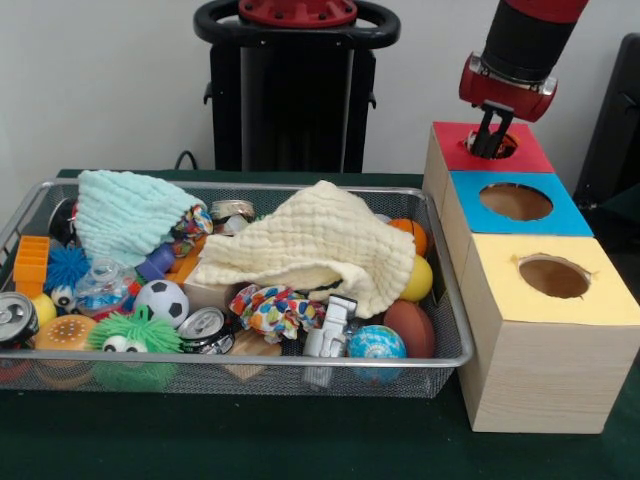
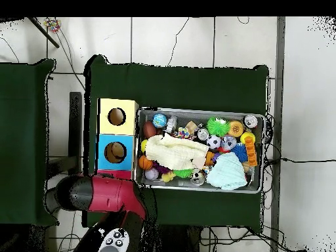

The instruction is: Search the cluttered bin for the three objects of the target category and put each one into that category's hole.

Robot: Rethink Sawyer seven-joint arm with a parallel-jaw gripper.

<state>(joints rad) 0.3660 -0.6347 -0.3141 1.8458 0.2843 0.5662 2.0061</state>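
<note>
— Why is the arm (image 1: 525, 40) parked over the boxes and not the bin (image 1: 440, 330)?

— I'd say it's at a drop. The claw (image 1: 489, 140) hangs right at the red hole (image 1: 497, 146), tips dipping into the opening. That's the far box; blue hole (image 1: 515, 201) and yellow hole (image 1: 553, 276) sit nearer us, both bare.

— Is it holding anything?

— Can't tell from here. The tips look close together, but the rim hides them, so whether something's pinched there or already gone down, I won't guess.

— And the rest of the stuff?

— In the bin, at about eight o'clock from the claw and well apart from it. Two cloths, cream (image 1: 315, 245) and teal (image 1: 125, 210), lie over the pile, so things may be buried. Balls, cans and fuzzy toys show round them. Which category counts, nothing here says.
</note>
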